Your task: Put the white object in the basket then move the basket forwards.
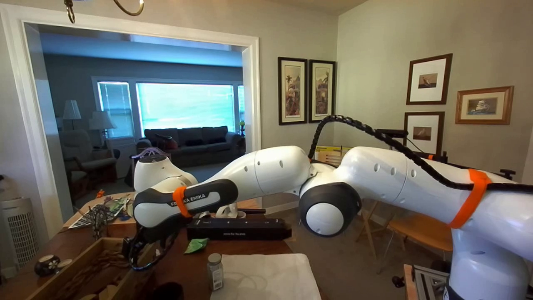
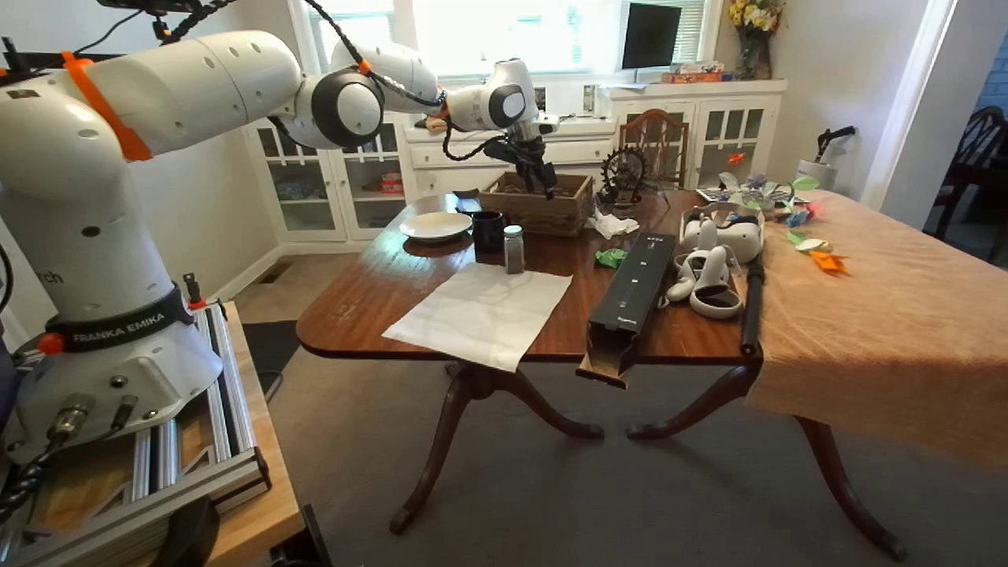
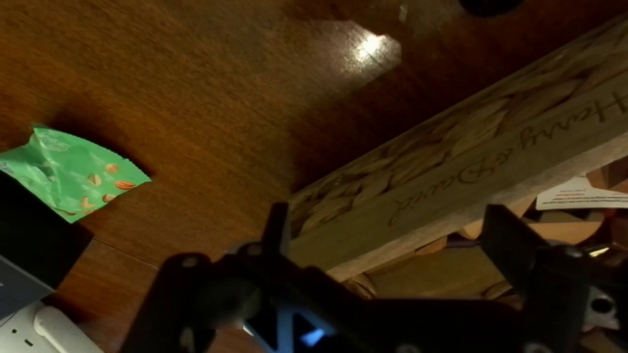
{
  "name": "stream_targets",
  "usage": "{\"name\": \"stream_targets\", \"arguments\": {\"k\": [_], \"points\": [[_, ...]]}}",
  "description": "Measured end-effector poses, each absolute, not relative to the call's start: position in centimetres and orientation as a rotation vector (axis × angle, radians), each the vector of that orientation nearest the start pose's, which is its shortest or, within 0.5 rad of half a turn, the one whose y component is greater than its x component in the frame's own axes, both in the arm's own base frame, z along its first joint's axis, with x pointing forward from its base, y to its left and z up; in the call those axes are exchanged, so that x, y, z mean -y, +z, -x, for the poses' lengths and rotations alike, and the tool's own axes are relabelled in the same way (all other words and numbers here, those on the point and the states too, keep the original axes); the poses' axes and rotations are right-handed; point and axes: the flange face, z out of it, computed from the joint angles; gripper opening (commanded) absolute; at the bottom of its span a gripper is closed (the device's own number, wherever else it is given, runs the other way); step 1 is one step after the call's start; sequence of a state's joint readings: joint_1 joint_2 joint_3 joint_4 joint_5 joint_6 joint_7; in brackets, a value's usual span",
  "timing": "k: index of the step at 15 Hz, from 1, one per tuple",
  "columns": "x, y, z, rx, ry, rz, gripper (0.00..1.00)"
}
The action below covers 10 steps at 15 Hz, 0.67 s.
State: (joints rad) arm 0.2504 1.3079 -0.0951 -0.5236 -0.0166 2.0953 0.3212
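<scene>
The fingers stand spread wide with nothing in their grip; in the wrist view one lies over the inside of the basket and the other by its outer wall, contact with it unclear. In an exterior view the crumpled white object sits on the table, lower than the fingers and to their right, just beside the basket.

the rectangular brown woven-wicker basket, its wooden rim lettered "harry & david", stands upright on the brown wooden table, near the far edge in an exterior view. it is open-topped and partly filled.
</scene>
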Motion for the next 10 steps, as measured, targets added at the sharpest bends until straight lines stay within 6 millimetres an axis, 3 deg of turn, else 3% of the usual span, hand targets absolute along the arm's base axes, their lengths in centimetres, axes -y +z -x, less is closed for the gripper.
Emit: {"name": "stream_targets", "arguments": {"k": [2,6,10], "points": [[-17.7,23.8,-81.4,-0.151,-0.462,3.136,1.0],[-18.9,24.5,-81.6,-0.445,-0.566,3.057,1.0],[-21.3,22.8,-80.8,-0.729,-0.568,2.999,1.0]]}}
